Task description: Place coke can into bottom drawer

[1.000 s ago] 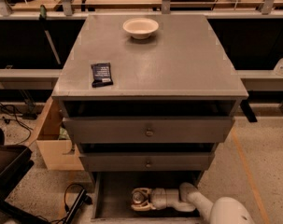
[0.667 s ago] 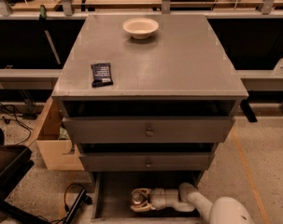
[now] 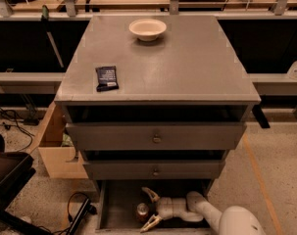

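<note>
The bottom drawer (image 3: 119,199) is pulled out at the foot of the grey cabinet, showing its dark floor. The coke can (image 3: 142,212) stands upright inside it, red-orange with a silver top. My gripper (image 3: 150,208) reaches into the drawer from the right on a white arm. Its two pale fingers (image 3: 150,194) are spread wide, one behind the can and one in front of it. The can sits between the fingertips, and they do not press on it.
A cream bowl (image 3: 147,29) and a black snack packet (image 3: 107,78) lie on the cabinet top (image 3: 187,67). Two upper drawers with round knobs (image 3: 157,139) are above. A cardboard box (image 3: 52,146) stands at the left, with cables (image 3: 82,212) on the floor.
The gripper's fingers have opened wide around the can, which now stands free on the drawer floor. The arm has hardly moved.
</note>
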`<state>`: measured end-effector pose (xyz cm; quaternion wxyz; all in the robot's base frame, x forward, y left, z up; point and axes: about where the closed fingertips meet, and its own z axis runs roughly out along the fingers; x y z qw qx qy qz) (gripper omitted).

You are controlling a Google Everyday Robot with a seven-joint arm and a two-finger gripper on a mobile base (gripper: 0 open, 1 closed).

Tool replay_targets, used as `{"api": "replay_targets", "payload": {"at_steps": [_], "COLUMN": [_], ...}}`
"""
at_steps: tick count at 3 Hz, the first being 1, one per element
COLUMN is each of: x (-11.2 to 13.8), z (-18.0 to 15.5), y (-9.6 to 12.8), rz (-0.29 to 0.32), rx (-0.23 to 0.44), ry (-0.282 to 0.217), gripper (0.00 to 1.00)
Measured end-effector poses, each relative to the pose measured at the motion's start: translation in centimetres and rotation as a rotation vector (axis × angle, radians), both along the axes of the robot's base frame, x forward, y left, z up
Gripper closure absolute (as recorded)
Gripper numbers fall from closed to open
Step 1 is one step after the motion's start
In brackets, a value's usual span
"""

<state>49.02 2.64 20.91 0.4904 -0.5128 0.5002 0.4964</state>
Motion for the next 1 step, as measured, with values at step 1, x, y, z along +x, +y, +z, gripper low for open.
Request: {"api": "replay_targets", "payload": {"at_steps": [1], "x": [0.00], "z": [0.00], "y": [0.01], "rz": [0.000], "rx": [0.000], "ry": [0.000], "gripper": [0.00]}}
